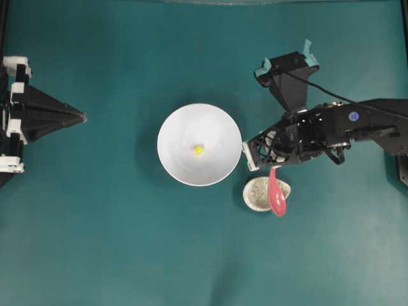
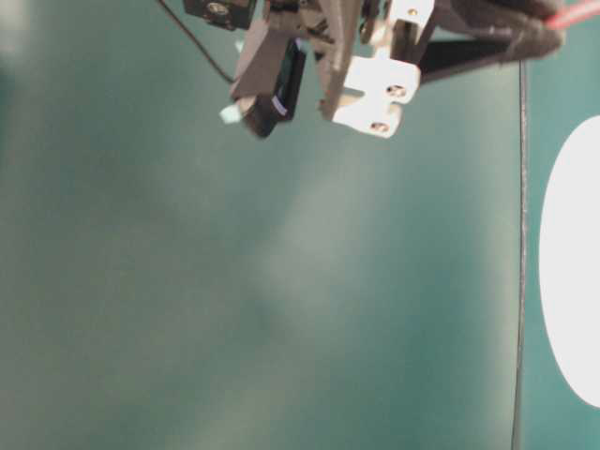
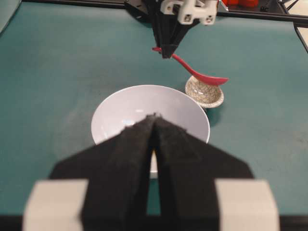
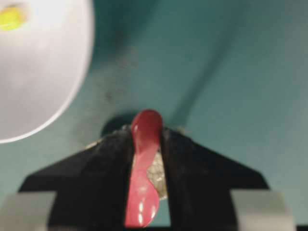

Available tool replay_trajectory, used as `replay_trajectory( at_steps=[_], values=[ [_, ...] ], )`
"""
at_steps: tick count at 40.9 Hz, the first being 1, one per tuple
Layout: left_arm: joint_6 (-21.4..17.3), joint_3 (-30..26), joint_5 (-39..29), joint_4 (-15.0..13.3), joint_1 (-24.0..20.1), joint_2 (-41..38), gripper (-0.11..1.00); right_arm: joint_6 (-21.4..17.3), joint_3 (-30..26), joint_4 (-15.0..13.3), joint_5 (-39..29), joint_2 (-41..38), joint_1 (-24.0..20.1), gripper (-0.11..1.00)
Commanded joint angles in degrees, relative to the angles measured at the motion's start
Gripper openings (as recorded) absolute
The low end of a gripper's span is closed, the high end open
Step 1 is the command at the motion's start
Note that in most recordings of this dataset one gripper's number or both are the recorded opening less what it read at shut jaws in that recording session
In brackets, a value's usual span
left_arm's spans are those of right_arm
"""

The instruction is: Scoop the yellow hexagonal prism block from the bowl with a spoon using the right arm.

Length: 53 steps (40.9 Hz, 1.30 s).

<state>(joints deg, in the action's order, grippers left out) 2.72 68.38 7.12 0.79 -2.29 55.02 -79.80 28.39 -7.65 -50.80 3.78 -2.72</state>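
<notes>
The small bright yellow hexagonal prism block point(image 1: 198, 150) lies on the bottom of the large round plain white bowl point(image 1: 178, 127), close to the centre. It is much smaller than the scoop of a spoon, and its faces are too small to make out. In the right wrist view the block point(image 4: 11, 18) shows as a blurred yellow spot at the top left corner, inside the bowl point(image 4: 48, 72).

The glossy pink-red soup spoon point(image 1: 276, 194) has a deep oval scoop and a long, slightly curved handle. The black right gripper point(image 1: 270, 167) is closed on the handle; in the right wrist view the spoon point(image 4: 143, 168) sits tight between the two black fingers point(image 4: 108, 163). The scoop hangs above the small speckled beige spoon rest point(image 1: 257, 193), which stands just beside the bowl on its right side. In the left wrist view the spoon point(image 3: 199, 74) is lifted, and I cannot tell whether it touches the rest point(image 3: 204, 94).

The black left gripper point(image 1: 81, 116) stays at the left edge of the table, well apart from the bowl. Its fingers point(image 3: 125, 154) meet at the tips, with nothing between them.

The table point(image 1: 102, 242) is covered with a plain dark teal cloth. A black frame bar point(image 3: 72, 2) runs along its far side.
</notes>
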Motion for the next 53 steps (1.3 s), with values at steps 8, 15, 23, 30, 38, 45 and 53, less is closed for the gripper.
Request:
replay_trajectory(
  at_steps=[8,15,23,30,38,45,53],
  values=[
    [0.62,-0.53,0.62,-0.18,-0.18,0.00,-0.01,-7.65,-0.62,-2.37,-1.14,1.41,0.26,0.24],
    [2.29,-0.62,0.62,-0.18,-0.18,0.09,-0.01,-15.56,-0.53,-2.29,-2.11,1.41,0.26,0.24],
    [2.46,-0.79,0.35,-0.09,-0.18,1.05,-0.01,-21.97,-0.53,-2.37,-6.24,1.41,0.26,0.24],
    [2.55,-0.97,0.18,-0.18,-0.18,2.11,-0.01,-24.87,-0.35,-2.29,-8.17,1.41,0.18,0.24],
    [4.39,-1.14,-0.09,-0.18,-0.18,3.43,-0.01,-26.19,-0.35,-2.29,-9.49,1.41,0.18,0.24],
    [4.75,-1.14,-0.62,-0.18,-0.18,3.34,-0.01,-26.28,-0.35,-2.29,-9.40,1.41,0.26,0.24],
    [4.83,-1.14,-0.62,-0.09,-0.18,3.25,-0.01,-27.07,-0.35,-2.29,-9.32,1.49,0.18,0.23]
  ],
)
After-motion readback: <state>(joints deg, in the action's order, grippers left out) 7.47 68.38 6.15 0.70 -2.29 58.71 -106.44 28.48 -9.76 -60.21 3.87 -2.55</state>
